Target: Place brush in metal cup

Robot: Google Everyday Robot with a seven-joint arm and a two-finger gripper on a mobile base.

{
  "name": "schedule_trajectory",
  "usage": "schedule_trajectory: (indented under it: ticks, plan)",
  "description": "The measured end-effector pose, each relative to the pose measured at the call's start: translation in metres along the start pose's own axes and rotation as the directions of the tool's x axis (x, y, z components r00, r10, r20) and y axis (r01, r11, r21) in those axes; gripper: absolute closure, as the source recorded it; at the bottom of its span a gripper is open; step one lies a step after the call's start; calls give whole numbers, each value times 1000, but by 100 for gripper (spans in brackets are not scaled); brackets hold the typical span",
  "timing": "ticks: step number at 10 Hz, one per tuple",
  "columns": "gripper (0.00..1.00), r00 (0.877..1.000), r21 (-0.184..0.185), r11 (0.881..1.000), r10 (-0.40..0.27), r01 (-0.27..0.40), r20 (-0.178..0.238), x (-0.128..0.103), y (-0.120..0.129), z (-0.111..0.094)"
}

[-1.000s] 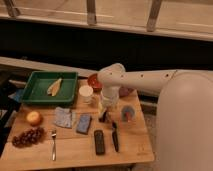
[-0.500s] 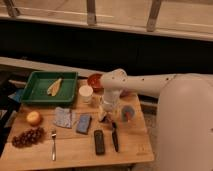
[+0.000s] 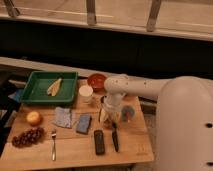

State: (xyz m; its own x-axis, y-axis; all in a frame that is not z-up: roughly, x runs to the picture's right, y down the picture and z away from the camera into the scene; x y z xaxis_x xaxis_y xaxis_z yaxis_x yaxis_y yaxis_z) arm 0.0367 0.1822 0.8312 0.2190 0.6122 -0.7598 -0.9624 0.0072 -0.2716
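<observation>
The brush (image 3: 115, 138), a thin black stick, lies on the wooden table (image 3: 70, 155) near the front edge, just right of a wider black block (image 3: 99, 142). My gripper (image 3: 107, 119) hangs fingers-down right behind the brush's far end, open, with nothing between its fingers. The metal cup (image 3: 102, 100) is mostly hidden behind my wrist. A dark edge of my gripper shows, to the right of the white cup (image 3: 86, 93).
A blue cup with orange inside (image 3: 128, 114) stands close to the right of the gripper, and a red bowl (image 3: 97, 80) sits behind. A green tray (image 3: 30, 92) holding a banana is at back left. Sponges (image 3: 83, 123), an orange (image 3: 34, 118), grapes (image 3: 27, 137) and a fork (image 3: 53, 144) lie to the left.
The gripper has come down and forward from beside the white cup toward the brush's far end. Its fingers stay open. Nothing on the table has moved.
</observation>
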Motion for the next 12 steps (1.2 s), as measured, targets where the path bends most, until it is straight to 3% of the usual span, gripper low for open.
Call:
schedule_trajectory:
  ticks: [3, 4, 9, 11, 12]
  plan:
    - [35, 999, 36, 999, 15, -13, -39, 0, -1, 15]
    - [39, 999, 59, 998, 12, -9, -48, 0, 3, 17]
    - [89, 997, 105, 995, 10, -2, -74, -2, 3, 26]
    - [100, 998, 113, 994, 11, -3, -68, -3, 3, 26]
    - [100, 999, 117, 993, 12, -6, -53, -3, 5, 21]
